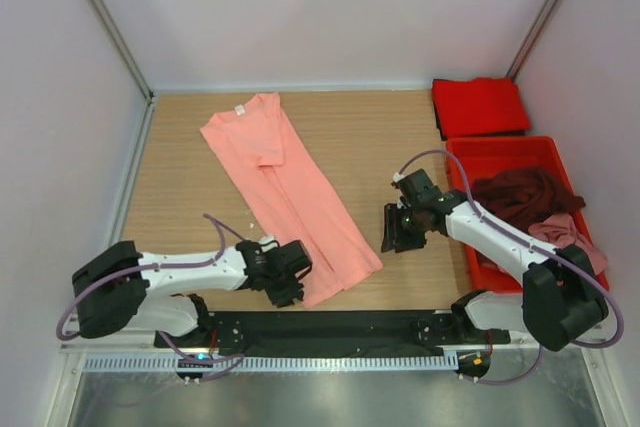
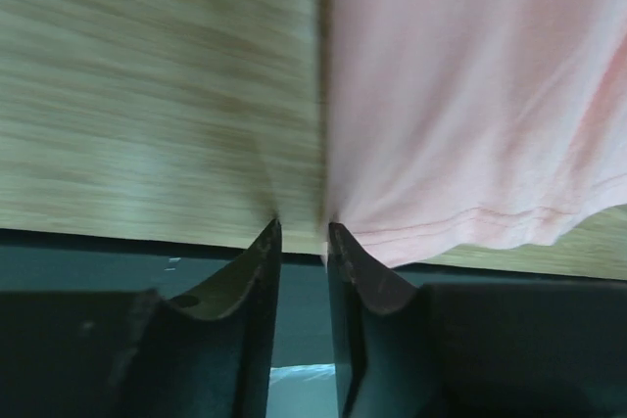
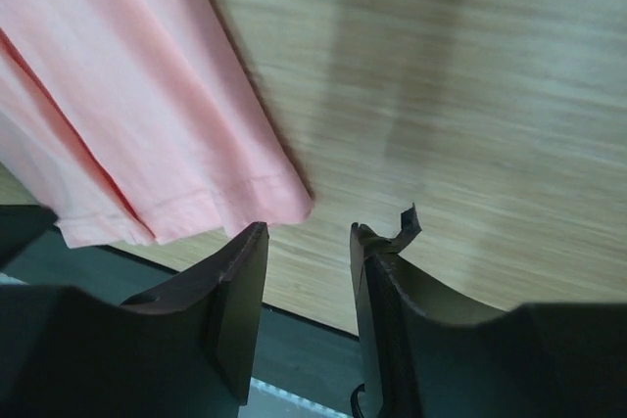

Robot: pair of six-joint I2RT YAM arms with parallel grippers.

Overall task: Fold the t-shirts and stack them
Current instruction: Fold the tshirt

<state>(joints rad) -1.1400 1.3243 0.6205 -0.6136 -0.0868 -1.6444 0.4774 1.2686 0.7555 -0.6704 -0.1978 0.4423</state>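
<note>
Salmon-pink t-shirt (image 1: 285, 197) lies on your table (image 1: 380, 127) folded into a long strip. Its long axis runs diagonally, collar toward the far left and hem toward the near right. At the right, the red bin (image 1: 505, 144) holds a maroon shirt (image 1: 525, 195) and a dusty pink shirt (image 1: 560, 232). A bright red shirt (image 1: 480, 107) lies folded behind the bin. Your left gripper (image 2: 302, 227), jaws slightly parted and empty, is just beside the hem's left edge. Your right gripper (image 3: 309, 227), jaws apart and empty, hangs just beside the hem's right corner.

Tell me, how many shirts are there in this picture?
4. A salmon-pink shirt lies on the table; a bright red one sits folded at the far right corner; a dark maroon one and a dusty pink one lie in the red bin. More may hide underneath.
</note>
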